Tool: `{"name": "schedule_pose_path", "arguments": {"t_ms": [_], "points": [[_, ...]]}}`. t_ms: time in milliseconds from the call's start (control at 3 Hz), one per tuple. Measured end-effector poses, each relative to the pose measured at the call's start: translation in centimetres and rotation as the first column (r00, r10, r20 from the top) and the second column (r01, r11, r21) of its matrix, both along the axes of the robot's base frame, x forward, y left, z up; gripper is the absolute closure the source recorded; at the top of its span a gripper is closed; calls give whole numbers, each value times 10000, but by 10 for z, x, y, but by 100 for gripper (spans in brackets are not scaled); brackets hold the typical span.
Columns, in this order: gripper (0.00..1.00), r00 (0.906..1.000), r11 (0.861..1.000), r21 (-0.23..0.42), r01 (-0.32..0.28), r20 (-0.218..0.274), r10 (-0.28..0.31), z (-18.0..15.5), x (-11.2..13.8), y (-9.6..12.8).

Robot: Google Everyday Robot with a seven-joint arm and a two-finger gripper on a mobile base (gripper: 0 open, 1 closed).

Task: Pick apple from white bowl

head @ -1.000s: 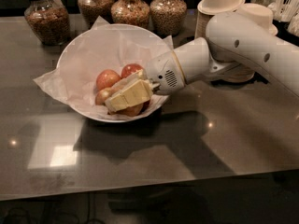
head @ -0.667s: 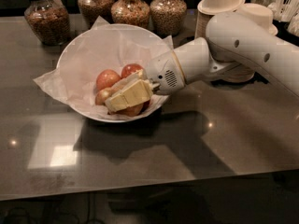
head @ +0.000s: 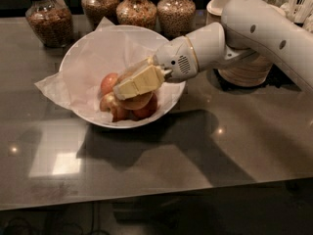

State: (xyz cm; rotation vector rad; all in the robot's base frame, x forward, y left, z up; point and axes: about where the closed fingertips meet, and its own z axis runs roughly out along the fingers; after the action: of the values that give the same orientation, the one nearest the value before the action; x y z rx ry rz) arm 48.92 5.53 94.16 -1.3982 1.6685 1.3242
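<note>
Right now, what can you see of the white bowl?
The white bowl is wide, round and upright on the dark glossy table, lined with crinkled white paper that spills over its left rim. Several apples lie inside. The gripper reaches in over the right rim, down among them.

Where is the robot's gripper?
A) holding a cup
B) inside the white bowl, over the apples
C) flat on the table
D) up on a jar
B: the gripper is inside the white bowl, right over the apple, with redder apples beside it.
</note>
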Motion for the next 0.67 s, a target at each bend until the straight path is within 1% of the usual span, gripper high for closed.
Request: {"name": "schedule_pose_path", "arguments": {"t_ms": [333,667], "points": [[100,9988,9990,432,-109,488,88,31,27,-11],[100,9925,9986,470,229,1193,-283,66,73,-46]]}}
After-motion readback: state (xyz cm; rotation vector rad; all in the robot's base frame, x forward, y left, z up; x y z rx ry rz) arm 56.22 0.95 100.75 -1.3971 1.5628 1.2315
